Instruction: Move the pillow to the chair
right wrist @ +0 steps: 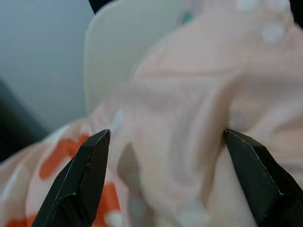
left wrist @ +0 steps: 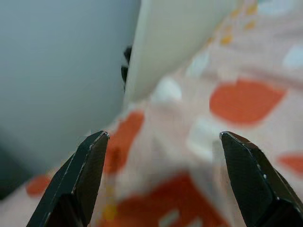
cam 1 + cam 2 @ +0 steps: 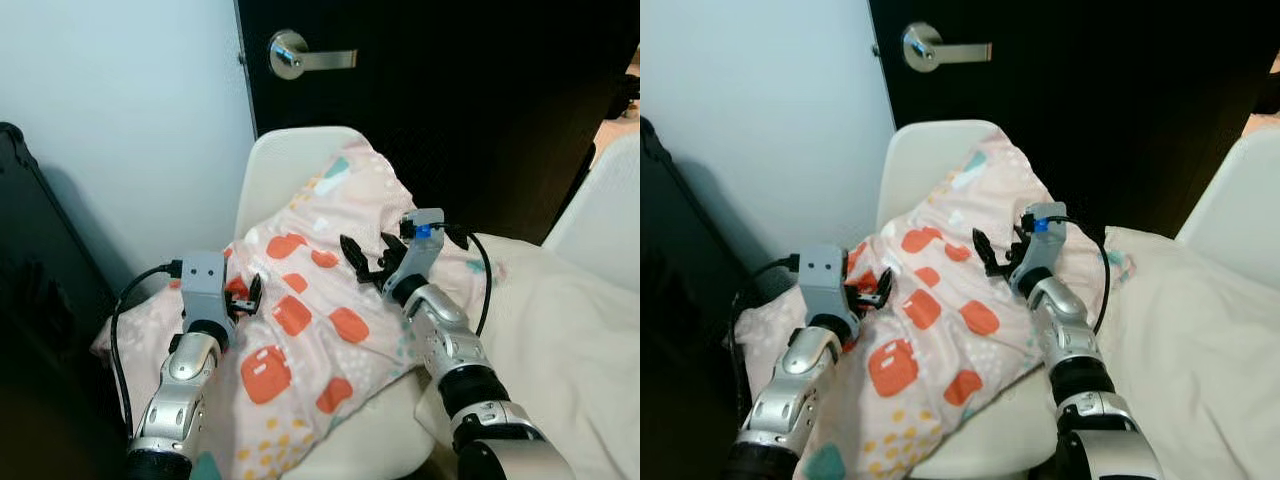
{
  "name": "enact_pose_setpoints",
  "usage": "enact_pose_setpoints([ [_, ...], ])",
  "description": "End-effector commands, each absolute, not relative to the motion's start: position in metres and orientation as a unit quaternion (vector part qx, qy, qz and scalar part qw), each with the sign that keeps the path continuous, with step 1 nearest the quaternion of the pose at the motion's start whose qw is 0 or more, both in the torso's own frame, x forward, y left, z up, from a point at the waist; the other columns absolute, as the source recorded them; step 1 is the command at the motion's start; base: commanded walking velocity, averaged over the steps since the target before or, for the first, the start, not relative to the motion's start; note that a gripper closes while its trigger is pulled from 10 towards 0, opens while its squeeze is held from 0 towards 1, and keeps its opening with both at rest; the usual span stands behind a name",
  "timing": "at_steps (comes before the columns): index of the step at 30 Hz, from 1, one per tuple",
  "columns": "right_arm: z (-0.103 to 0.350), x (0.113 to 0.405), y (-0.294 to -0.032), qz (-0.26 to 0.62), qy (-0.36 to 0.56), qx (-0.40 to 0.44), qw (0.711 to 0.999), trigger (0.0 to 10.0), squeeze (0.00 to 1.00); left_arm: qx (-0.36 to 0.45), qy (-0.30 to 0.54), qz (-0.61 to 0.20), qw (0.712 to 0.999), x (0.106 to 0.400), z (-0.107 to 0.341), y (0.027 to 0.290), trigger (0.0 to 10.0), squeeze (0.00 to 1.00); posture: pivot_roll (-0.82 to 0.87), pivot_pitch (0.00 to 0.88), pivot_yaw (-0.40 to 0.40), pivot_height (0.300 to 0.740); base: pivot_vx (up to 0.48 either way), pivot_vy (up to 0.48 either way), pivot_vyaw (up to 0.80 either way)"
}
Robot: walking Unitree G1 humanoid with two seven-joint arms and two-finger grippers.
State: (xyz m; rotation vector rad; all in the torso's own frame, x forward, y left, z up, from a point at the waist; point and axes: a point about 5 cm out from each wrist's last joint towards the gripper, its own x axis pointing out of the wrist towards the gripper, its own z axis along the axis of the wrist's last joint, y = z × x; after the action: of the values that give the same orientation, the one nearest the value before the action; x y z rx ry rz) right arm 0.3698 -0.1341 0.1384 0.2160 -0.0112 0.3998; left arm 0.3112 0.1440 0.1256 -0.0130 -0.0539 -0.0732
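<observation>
Pillow on chair, slip risk at both edges

Pillow lies draped across the white chair, top end leaning on the backrest, lower corners hanging past the seat on both sides. Your left gripper sits over the pillow's left part, fingers spread wide, holding nothing. Right gripper hovers over the middle, fingers also spread wide and empty; both wrist views confirm fabric between open tips, no pinch.

Risks, as I judge them:
- Overhang on the left looks heavy; the pillow may slide off toward the wall.
- Pulling either arm back low could snag the soft cover and drag it off the seat.
- Lift clear first, then retract.
</observation>
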Motion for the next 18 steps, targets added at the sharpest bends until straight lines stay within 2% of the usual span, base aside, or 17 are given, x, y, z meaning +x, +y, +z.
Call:
enact_pose_setpoints([
  [1, 0.137, 0.369, -0.130, 0.204, -0.004, 0.116, 0.972, 10.0, 0.00, 0.002, -0.029, -0.033, 0.999, 0.313, 0.129, 0.147, 10.0, 0.00, 0.12, 0.000, 0.030, 0.620, 0.000, 0.000, 0.00],
  [2, 0.137, 0.369, -0.130, 0.203, -0.005, 0.117, 0.972, 10.0, 0.00, 0.004, -0.026, -0.036, 0.999, 0.313, 0.129, 0.145, 10.0, 0.00, 0.12, 0.000, 0.031, 0.625, 0.000, 0.000, 0.00],
  [15, 0.137, 0.369, -0.133, 0.197, -0.010, 0.123, 0.973, 10.0, 0.00, 0.021, -0.010, -0.059, 0.998, 0.312, 0.124, 0.136, 10.0, 0.00, 0.12, 0.000, 0.034, 0.660, -0.480, 0.000, 0.00],
  [18, 0.138, 0.370, -0.133, 0.195, -0.010, 0.122, 0.973, 10.0, 0.00, 0.018, -0.014, -0.058, 0.998, 0.312, 0.125, 0.137, 10.0, 0.00, 0.12, 0.000, 0.034, 0.669, 0.000, 0.000, 0.00],
])
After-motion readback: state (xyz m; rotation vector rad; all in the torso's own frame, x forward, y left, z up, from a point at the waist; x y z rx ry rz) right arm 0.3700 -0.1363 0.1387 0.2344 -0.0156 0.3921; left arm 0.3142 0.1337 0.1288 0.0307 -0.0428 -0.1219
